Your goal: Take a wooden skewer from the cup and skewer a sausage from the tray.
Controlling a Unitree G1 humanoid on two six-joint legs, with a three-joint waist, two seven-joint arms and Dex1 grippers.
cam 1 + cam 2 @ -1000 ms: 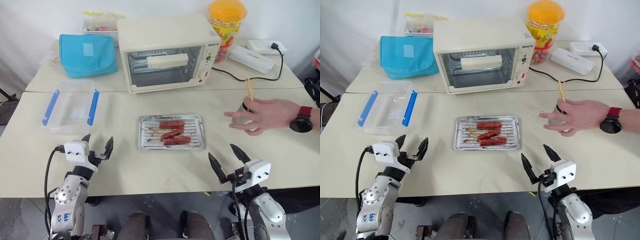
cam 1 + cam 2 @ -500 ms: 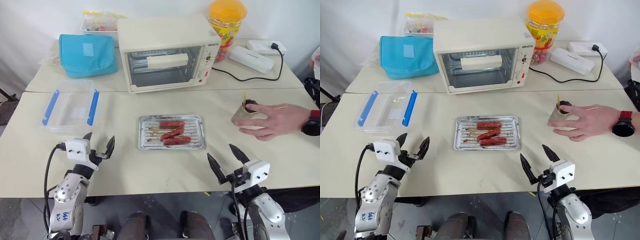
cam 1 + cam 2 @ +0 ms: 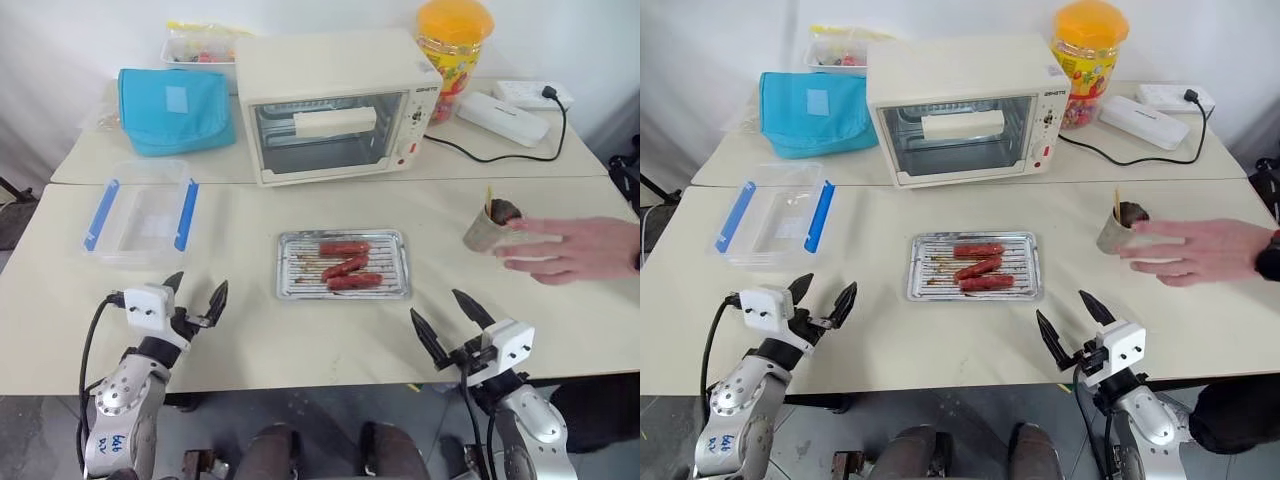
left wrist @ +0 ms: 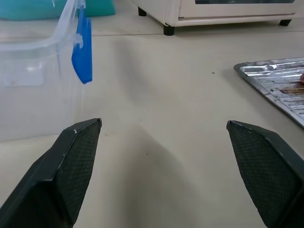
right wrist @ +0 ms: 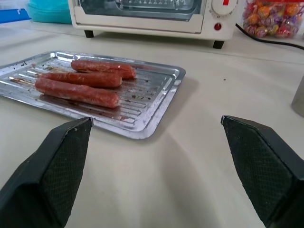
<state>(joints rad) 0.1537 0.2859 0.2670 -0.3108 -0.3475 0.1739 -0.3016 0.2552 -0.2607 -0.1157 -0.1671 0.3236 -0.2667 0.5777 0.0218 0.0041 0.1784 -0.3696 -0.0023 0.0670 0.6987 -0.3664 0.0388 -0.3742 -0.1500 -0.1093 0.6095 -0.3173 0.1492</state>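
The silver tray [image 3: 393, 262] lies at the table's middle with three sausages [image 3: 345, 266] on it, seen close in the right wrist view as sausages [image 5: 78, 91]. The steel cup [image 3: 484, 229] stands at the right with a wooden skewer [image 3: 489, 196] sticking up from it. A person's hand [image 3: 580, 250] rests beside it, fingertips at its side. My left gripper [image 3: 198, 287] is open near the front edge, left of the tray. My right gripper [image 3: 437, 306] is open in front of the tray's right corner. Both hold nothing.
A clear plastic box with blue clips [image 3: 140, 215] sits ahead of the left gripper. A toaster oven [image 3: 335, 105], a blue bag [image 3: 175, 108], an orange-lidded jar [image 3: 452, 50] and a white box with a black cable [image 3: 502, 117] line the back.
The person's hand, which was around the cup, has drawn back to the right. Fewer skewers stand above the cup's rim. Both grippers stay about where they were.
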